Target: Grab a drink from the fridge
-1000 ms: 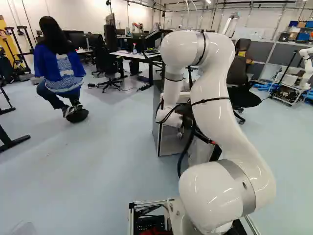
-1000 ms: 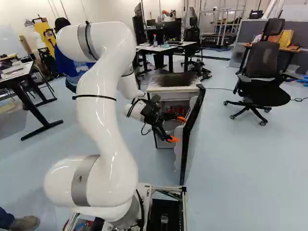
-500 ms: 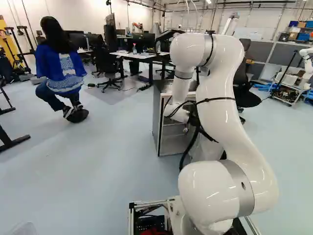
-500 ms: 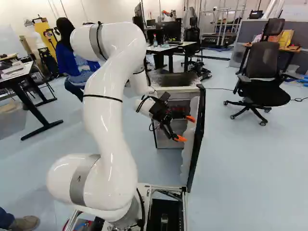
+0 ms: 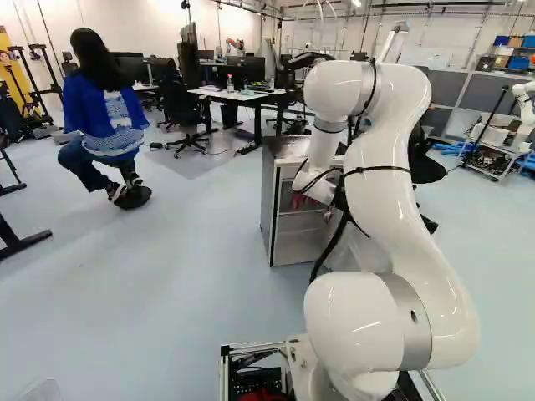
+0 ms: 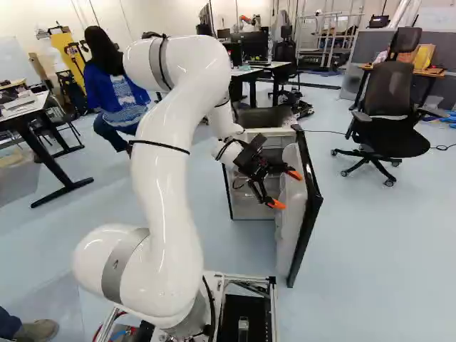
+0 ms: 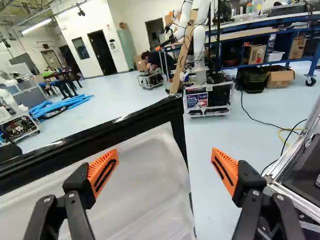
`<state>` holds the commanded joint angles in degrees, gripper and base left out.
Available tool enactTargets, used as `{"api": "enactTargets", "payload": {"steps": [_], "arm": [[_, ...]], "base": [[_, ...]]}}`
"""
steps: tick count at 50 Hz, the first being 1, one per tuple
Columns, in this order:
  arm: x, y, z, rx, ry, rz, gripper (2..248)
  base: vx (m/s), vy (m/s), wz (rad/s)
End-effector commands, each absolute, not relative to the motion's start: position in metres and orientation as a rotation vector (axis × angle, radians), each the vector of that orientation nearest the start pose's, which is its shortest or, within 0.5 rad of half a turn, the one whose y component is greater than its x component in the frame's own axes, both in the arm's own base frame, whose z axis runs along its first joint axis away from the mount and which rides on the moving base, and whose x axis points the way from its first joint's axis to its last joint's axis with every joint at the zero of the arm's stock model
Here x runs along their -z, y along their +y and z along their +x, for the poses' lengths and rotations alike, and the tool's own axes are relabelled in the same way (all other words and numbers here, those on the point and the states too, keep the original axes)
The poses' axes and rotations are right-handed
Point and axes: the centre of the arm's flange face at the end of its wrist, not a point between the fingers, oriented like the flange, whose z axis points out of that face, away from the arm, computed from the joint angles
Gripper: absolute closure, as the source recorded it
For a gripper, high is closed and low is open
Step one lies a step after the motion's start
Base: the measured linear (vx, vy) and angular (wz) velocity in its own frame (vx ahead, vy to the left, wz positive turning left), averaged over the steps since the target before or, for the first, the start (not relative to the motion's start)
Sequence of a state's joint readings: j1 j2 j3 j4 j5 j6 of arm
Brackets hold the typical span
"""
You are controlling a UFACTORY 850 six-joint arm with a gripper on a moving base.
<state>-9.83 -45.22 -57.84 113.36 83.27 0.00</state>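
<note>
My glossy white arm (image 6: pixel 167 206) is smooth and rounded, ringed by satin grey bands (image 6: pixel 125 269) and thin black straps (image 6: pixel 160 147). A thick black cable (image 5: pixel 333 244) hangs in a curve. My black two-fingered gripper (image 6: pixel 285 189) wears wedge-shaped, ribbed orange pads (image 7: pixel 101 164), dark-slotted, with round screw heads (image 7: pixel 72 195) on its linkages.

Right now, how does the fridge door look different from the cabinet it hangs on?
The fridge door is a slim panel swung out at an angle, while the cabinet is a deep box. The door is edged in glossy black, whereas the cabinet's side is grey. Both stand upright.
</note>
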Motion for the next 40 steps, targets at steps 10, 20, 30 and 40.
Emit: {"api": "enactTargets", "payload": {"steps": [10,20,30,40], "arm": [[-0.241,-0.185,0.47,-0.872,-1.734,0.697,3],[-0.243,-0.207,0.477,-0.874,-1.757,0.658,3],[-0.246,-0.229,0.483,-0.877,-1.778,0.62,3],[-0.249,-0.251,0.489,-0.883,-1.796,0.583,3]], "base": [[0.0,0.0,0.0],[0.0,0.0,0.0],[0.0,0.0,0.0],[0.0,0.0,0.0]]}}
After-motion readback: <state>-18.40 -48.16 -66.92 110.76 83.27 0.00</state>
